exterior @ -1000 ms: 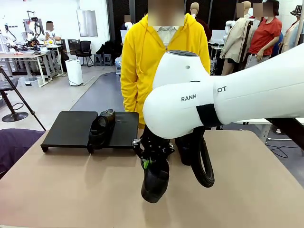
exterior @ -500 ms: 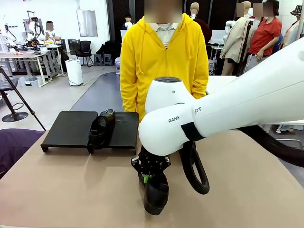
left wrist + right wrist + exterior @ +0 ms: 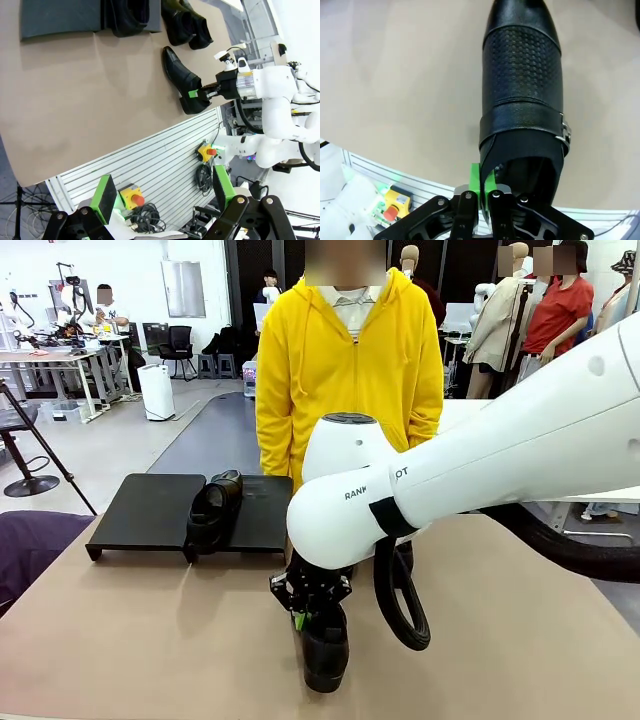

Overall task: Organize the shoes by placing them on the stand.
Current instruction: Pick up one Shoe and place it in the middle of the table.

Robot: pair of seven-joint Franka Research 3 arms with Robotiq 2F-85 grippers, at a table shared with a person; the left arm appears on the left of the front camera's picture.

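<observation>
We had the right gripper (image 3: 308, 612) reaching across the middle, its fingers pinched shut on the heel rim of one long dress shoe (image 3: 326, 652). The shoe sat close to the near edge of the table (image 3: 140, 640); we could not tell whether its sole touched the surface or hung just clear of it. The left gripper (image 3: 162, 192) was held high above the near edge, its fingers spread wide with nothing between them. The stand (image 3: 150, 508) lay toward the far left corner, carrying a single shoe (image 3: 213, 505) about where its two panels met. Two more shoes (image 3: 187, 24) stood together on the table just beside the stand's right end.

We judged the step in hand to be lowering the gripped shoe to the table. Next, we reckoned, the arm would need to open its fingers and leave the shoe on the table near the near edge. It would then pull away without knocking the shoe.
</observation>
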